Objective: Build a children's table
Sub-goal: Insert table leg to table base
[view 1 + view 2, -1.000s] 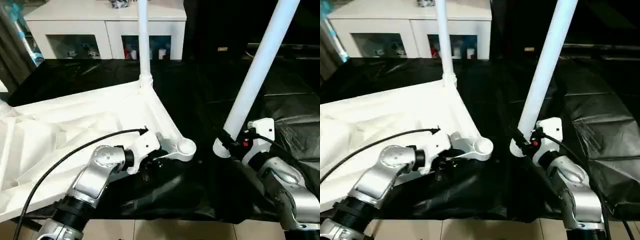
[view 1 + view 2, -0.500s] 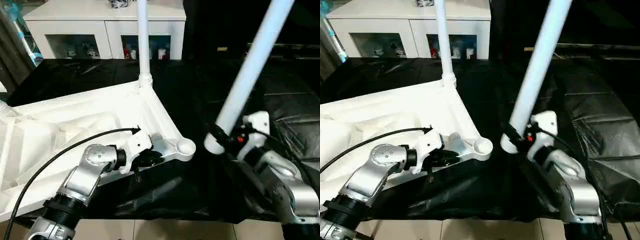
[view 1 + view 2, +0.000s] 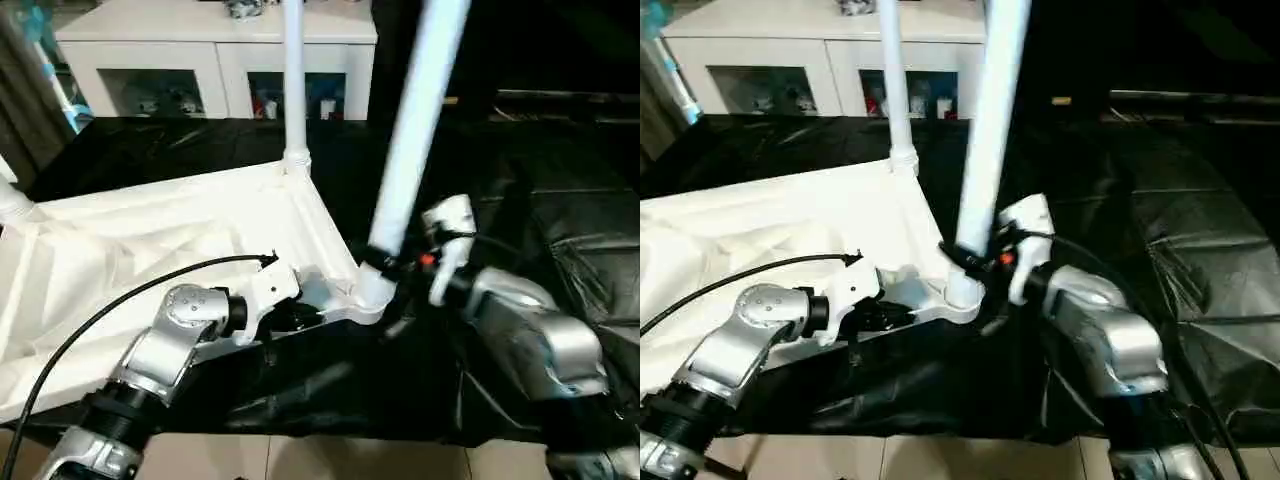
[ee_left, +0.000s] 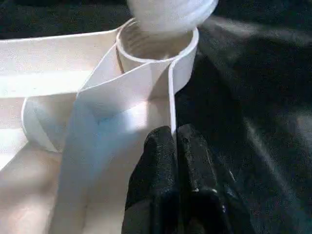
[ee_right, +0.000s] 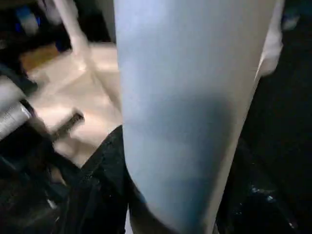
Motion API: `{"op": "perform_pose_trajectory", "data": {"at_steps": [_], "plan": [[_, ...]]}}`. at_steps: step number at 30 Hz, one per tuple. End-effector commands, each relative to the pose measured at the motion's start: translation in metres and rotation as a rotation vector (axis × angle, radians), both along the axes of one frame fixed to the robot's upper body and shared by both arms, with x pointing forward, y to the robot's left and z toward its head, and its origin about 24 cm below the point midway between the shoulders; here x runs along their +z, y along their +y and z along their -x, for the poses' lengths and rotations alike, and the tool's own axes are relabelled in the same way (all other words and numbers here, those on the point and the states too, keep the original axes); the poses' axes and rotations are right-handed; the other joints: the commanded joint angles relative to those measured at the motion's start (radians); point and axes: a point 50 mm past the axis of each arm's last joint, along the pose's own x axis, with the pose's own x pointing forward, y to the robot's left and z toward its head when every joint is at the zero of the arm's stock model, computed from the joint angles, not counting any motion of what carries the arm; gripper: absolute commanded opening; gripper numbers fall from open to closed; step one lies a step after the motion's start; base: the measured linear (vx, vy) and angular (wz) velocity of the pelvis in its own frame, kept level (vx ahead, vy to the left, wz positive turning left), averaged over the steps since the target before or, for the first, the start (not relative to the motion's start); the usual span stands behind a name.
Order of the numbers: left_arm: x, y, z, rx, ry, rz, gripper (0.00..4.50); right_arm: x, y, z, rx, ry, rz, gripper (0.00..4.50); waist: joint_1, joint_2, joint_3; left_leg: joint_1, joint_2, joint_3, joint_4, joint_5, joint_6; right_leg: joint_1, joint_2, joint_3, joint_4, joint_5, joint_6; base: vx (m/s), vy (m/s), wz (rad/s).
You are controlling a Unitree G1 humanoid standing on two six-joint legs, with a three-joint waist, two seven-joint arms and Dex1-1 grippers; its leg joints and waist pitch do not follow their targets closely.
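**Leg Meets Corner Socket**

On the black-covered table [image 3: 200, 150], the upturned tabletop [image 3: 150, 230] lies at the left, one leg [image 3: 294, 80] upright in its far corner. Left gripper [image 4: 174, 141] is pressed together, pinching the tabletop's near rim just beside the near-right socket [image 4: 158, 48]. Right gripper [image 3: 385, 262] clamps a second leg [image 3: 410, 130], its thick end sitting at that socket, the shaft leaning slightly right.
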Motion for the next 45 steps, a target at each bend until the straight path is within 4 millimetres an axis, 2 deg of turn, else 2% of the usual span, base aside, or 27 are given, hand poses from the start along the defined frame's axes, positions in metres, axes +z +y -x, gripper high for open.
{"op": "perform_pose_trajectory", "data": {"at_steps": [1,2,3,7,14,22,24,26,28,29,31,34,35,39,40,42,43,44,45], "plan": [[-0.008,0.006,0.001,-0.019,0.026,-0.084,0.00,0.000,-0.002,-0.006,0.004,0.010,0.029,1.89,0.005,-0.008,-0.057,0.018,0.033,-0.004,-0.076,-0.253,0.004,0.032,-0.030,0.019,-0.071,-0.194,-0.229,0.000,0.000,0.00],[-0.008,0.006,0.001,-0.021,0.025,-0.090,0.00,-0.001,-0.002,-0.007,0.007,0.019,0.038,1.89,0.004,-0.016,-0.057,0.018,0.033,-0.003,-0.076,-0.252,0.008,0.033,-0.029,0.019,-0.072,-0.186,-0.228,0.000,0.000,0.00],[-0.008,0.007,0.000,-0.024,0.025,-0.097,0.00,-0.002,-0.002,-0.008,0.011,0.025,0.047,1.89,0.007,-0.012,-0.058,0.019,0.033,-0.003,-0.075,-0.238,0.010,0.033,-0.029,0.019,-0.068,-0.163,-0.233,0.000,0.000,0.00],[-0.008,0.006,0.000,-0.035,0.031,-0.104,0.00,-0.003,-0.001,-0.011,0.021,0.035,0.040,1.89,0.013,-0.014,-0.059,0.019,0.033,-0.001,-0.073,-0.218,0.018,0.036,-0.029,0.019,-0.065,-0.124,-0.242,0.000,0.000,0.00],[-0.009,0.007,0.000,-0.061,0.046,-0.135,0.00,-0.010,0.005,-0.014,0.051,0.069,0.010,1.89,0.019,-0.013,-0.058,0.022,0.034,-0.001,-0.075,-0.243,0.002,0.035,-0.029,0.019,-0.065,-0.144,-0.242,0.000,0.000,0.00],[-0.007,0.004,-0.005,-0.051,0.032,-0.153,0.00,-0.018,0.001,-0.011,0.019,0.099,-0.071,1.89,0.020,-0.011,-0.058,0.025,0.034,-0.003,-0.079,-0.283,-0.017,0.033,-0.029,0.019,-0.069,-0.186,-0.235,0.000,0.000,0.00],[-0.007,0.004,-0.005,-0.049,0.031,-0.150,0.00,-0.020,0.000,-0.010,0.014,0.102,-0.079,1.89,0.020,-0.009,-0.057,0.025,0.034,-0.003,-0.079,-0.288,-0.019,0.033,-0.029,0.019,-0.070,-0.188,-0.233,0.000,0.000,0.00],[-0.006,0.002,-0.007,-0.044,0.026,-0.144,0.00,-0.026,-0.003,-0.007,-0.009,0.113,-0.128,1.89,0.022,-0.001,-0.058,0.027,0.035,-0.004,-0.080,-0.300,-0.023,0.032,-0.030,0.020,-0.071,-0.188,-0.234,0.000,0.000,0.00],[-0.006,0.002,-0.008,-0.044,0.026,-0.145,0.00,-0.029,-0.004,-0.005,-0.021,0.120,-0.154,1.89,0.021,-0.002,-0.059,0.026,0.034,-0.005,-0.081,-0.303,-0.024,0.033,-0.028,0.018,-0.071,-0.179,-0.237,0.000,0.000,0.00],[-0.006,0.002,-0.008,-0.044,0.027,-0.145,0.00,-0.032,-0.005,-0.004,-0.038,0.123,-0.175,1.89,0.022,0.006,-0.058,0.026,0.034,-0.006,-0.081,-0.311,-0.025,0.032,-0.029,0.018,-0.070,-0.180,-0.239,0.000,0.000,0.00],[-0.006,0.003,-0.009,-0.043,0.028,-0.145,0.00,-0.036,-0.006,-0.002,-0.054,0.127,-0.192,1.89,0.020,0.000,-0.057,0.026,0.034,-0.006,-0.082,-0.331,-0.027,0.032,-0.029,0.018,-0.073,-0.200,-0.237,0.000,0.000,0.00],[-0.006,0.004,-0.009,-0.043,0.033,-0.146,0.00,-0.045,-0.007,0.001,-0.094,0.136,-0.231,1.89,0.020,0.019,-0.056,0.030,0.033,-0.009,-0.085,-0.376,-0.041,0.028,-0.030,0.017,-0.079,-0.233,-0.233,0.000,0.000,0.00],[-0.006,0.004,-0.009,-0.044,0.035,-0.146,0.00,-0.047,-0.008,0.002,-0.109,0.141,-0.249,1.89,0.018,0.014,-0.056,0.028,0.033,-0.011,-0.086,-0.388,-0.042,0.030,-0.031,0.016,-0.079,-0.252,-0.231,0.000,0.000,0.00],[-0.006,0.006,-0.010,-0.041,0.032,-0.150,0.00,-0.056,-0.010,0.007,-0.146,0.145,-0.280,1.89,0.020,0.033,-0.057,0.027,0.032,-0.012,-0.087,-0.388,-0.039,0.030,-0.032,0.016,-0.081,-0.263,-0.228,0.000,0.000,0.00],[-0.006,0.006,-0.010,-0.041,0.032,-0.150,0.00,-0.056,-0.010,0.007,-0.146,0.145,-0.280,1.89,0.020,0.030,-0.057,0.027,0.033,-0.011,-0.088,-0.388,-0.037,0.029,-0.031,0.016,-0.083,-0.262,-0.228,0.000,0.000,0.00],[-0.006,0.006,-0.011,-0.039,0.031,-0.151,0.00,-0.058,-0.011,0.008,-0.157,0.142,-0.287,1.89,0.020,0.031,-0.056,0.027,0.032,-0.011,-0.088,-0.383,-0.034,0.030,-0.031,0.016,-0.082,-0.257,-0.231,0.000,0.000,0.00],[-0.005,0.006,-0.012,-0.038,0.029,-0.153,0.00,-0.059,-0.012,0.009,-0.166,0.139,-0.293,1.89,0.020,0.037,-0.057,0.027,0.032,-0.011,-0.089,-0.386,-0.035,0.029,-0.031,0.015,-0.083,-0.257,-0.231,0.000,0.000,0.00],[-0.005,0.006,-0.012,-0.036,0.028,-0.154,0.00,-0.061,-0.014,0.011,-0.175,0.134,-0.297,1.89,0.019,0.036,-0.057,0.026,0.032,-0.012,-0.089,-0.387,-0.035,0.030,-0.031,0.015,-0.082,-0.256,-0.231,0.000,0.000,0.00],[-0.005,0.006,-0.013,-0.034,0.025,-0.154,0.00,-0.063,-0.015,0.014,-0.177,0.112,-0.262,1.89,0.018,0.043,-0.056,0.025,0.032,-0.013,-0.090,-0.400,-0.037,0.030,-0.031,0.014,-0.084,-0.263,-0.228,0.000,0.000,0.00]]}}
